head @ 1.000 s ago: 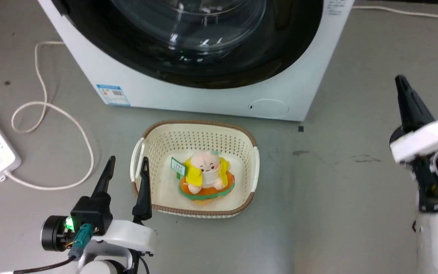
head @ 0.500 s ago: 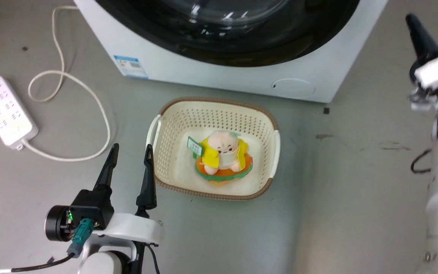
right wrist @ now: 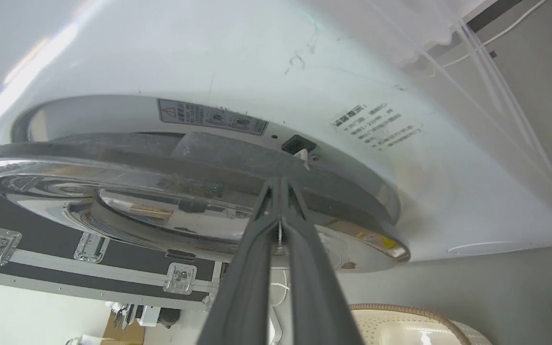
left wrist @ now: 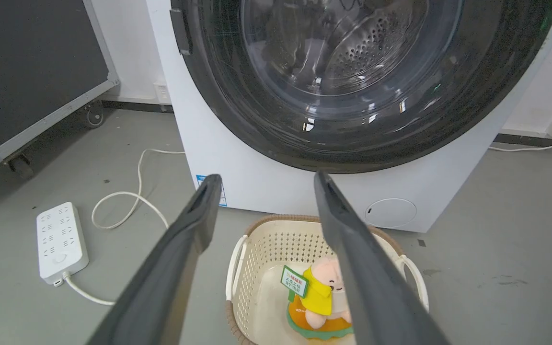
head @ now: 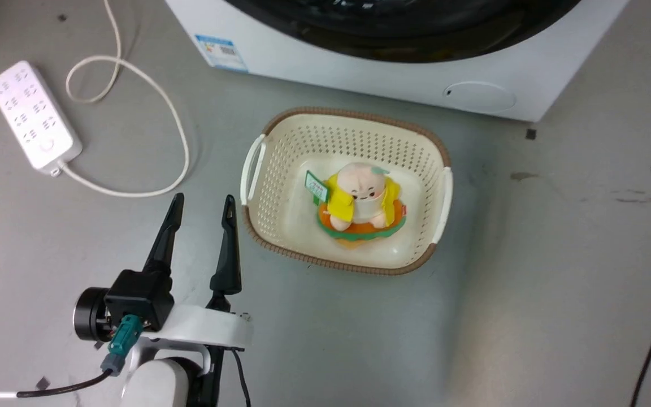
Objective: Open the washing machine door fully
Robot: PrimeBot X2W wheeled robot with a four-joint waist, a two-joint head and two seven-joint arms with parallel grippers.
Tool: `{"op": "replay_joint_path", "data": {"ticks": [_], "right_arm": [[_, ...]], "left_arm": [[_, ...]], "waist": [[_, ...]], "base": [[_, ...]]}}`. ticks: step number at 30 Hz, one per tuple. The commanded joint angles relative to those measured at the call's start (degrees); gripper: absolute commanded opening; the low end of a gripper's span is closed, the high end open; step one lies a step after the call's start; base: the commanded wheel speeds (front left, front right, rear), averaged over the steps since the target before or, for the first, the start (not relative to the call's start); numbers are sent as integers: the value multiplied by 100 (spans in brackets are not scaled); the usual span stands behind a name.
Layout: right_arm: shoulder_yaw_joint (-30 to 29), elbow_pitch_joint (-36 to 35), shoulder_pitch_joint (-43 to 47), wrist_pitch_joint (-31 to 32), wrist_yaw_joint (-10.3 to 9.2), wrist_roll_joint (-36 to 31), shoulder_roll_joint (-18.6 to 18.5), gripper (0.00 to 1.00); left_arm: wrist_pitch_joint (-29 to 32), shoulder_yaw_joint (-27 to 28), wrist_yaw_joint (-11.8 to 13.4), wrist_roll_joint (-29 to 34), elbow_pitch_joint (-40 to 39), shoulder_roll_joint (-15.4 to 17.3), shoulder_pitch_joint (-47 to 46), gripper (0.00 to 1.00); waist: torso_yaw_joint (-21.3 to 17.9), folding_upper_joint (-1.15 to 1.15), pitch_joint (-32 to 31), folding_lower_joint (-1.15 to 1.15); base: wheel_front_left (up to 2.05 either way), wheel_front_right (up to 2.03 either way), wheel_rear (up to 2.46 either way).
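Observation:
The washing machine door point(left wrist: 352, 72) is a wide glossy black ring around a bulging clear glass window, on the white machine front point(left wrist: 237, 177). From the right wrist I see the door point(right wrist: 113, 191) edge-on, its shiny face standing a little off the white front point(right wrist: 209, 57), with the latch hole point(right wrist: 295, 143) showing behind it. My right gripper point(right wrist: 279, 181) is shut, its joined tips nearing the door's dark rim near the latch side. My left gripper point(head: 203, 200) is open and holds nothing, well above the floor to the left of the basket; its wrist view shows the gripper point(left wrist: 266, 178) in front of the door.
A cream perforated basket point(head: 348, 135) with a plush toy point(head: 362, 198) stands on the floor before the machine. A white power strip point(head: 34, 116) and its looped cable point(head: 150, 107) lie at the left. A small round white flap point(head: 479, 95) sits low on the machine. A black flight case point(left wrist: 27, 62) stands left.
The head camera has shifted, so the machine, basket and power strip slid in the picture. My right gripper moved and left the head view at the upper right. The left gripper stays open.

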Motion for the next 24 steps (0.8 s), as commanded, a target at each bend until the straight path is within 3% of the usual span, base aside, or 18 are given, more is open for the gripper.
{"op": "replay_joint_path", "data": {"ticks": [1, 18, 24], "right_arm": [[-161, 335, -408, 120, -1, 99, -139, 0], [-737, 2123, -2190, 657, -2, 176, -586, 0], [-864, 2621, -2406, 1103, -3, 232, -731, 0]], "left_arm": [[-76, -44, 59, -45, -24, 4, -133, 100], [-267, -314, 174, -262, -60, 5, -354, 100], [-339, -367, 234, -340, -43, 5, -436, 100]], "waist": [[113, 0, 124, 0], [488, 0, 650, 0], [561, 0, 670, 0]], "base": [[0, 0, 0], [0, 0, 0], [0, 0, 0]]}}
